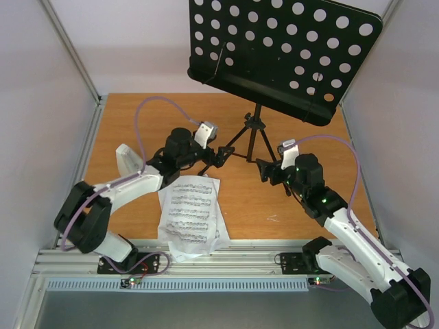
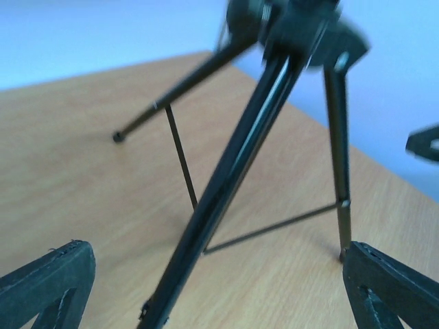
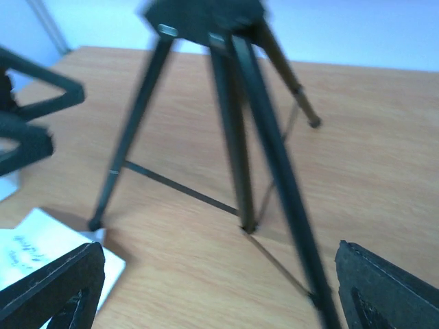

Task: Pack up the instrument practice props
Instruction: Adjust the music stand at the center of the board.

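The black music stand stands at the table's middle back, its perforated desk (image 1: 281, 48) tilted above its tripod (image 1: 250, 137). White sheet-music pages (image 1: 188, 212) lie flat near the front edge, between the arms. My left gripper (image 1: 223, 154) is raised at the tripod's left side, open. In the left wrist view a tripod leg (image 2: 226, 178) runs between the wide-apart fingers (image 2: 48, 281) without touching them. My right gripper (image 1: 264, 168) is at the tripod's right side, open, and the tripod legs (image 3: 236, 137) stand ahead of its fingers (image 3: 391, 288). A corner of the pages (image 3: 27, 260) shows at lower left.
Grey walls enclose the table on the left, back and right. An aluminium rail (image 1: 206, 257) runs along the front edge at the arm bases. In the right wrist view the left gripper (image 3: 27, 116) shows at the left edge, close across the tripod.
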`<action>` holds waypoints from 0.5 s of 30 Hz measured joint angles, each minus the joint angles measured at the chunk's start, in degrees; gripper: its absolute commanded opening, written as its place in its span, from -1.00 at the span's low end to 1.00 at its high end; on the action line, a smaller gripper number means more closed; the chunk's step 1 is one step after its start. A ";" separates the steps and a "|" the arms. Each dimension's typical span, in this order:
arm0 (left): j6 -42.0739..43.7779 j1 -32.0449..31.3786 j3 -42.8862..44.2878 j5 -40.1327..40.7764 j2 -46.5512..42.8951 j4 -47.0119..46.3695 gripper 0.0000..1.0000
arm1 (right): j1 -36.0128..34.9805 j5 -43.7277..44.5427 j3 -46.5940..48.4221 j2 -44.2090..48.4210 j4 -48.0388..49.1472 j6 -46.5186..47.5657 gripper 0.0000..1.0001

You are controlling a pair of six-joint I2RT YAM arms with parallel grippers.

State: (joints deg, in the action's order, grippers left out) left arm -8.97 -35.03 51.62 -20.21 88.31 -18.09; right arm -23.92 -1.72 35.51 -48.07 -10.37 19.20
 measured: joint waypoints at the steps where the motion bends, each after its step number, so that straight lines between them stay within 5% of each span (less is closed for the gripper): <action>1: -0.28 0.00 -0.11 1.09 -1.86 0.15 0.99 | -1.44 0.02 -0.07 0.66 0.55 0.66 0.84; 8: -3.28 0.04 -3.72 9.18 -13.11 3.91 0.99 | -14.88 9.44 0.57 0.94 6.14 7.82 0.82; 15: -5.46 0.22 -6.69 12.24 -22.16 10.73 0.99 | -16.96 20.37 12.94 -9.94 7.45 9.49 0.84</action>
State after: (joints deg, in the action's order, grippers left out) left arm -14.44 -34.81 44.93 -7.97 66.15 -7.35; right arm -40.88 18.65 48.45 -58.02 -2.92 28.69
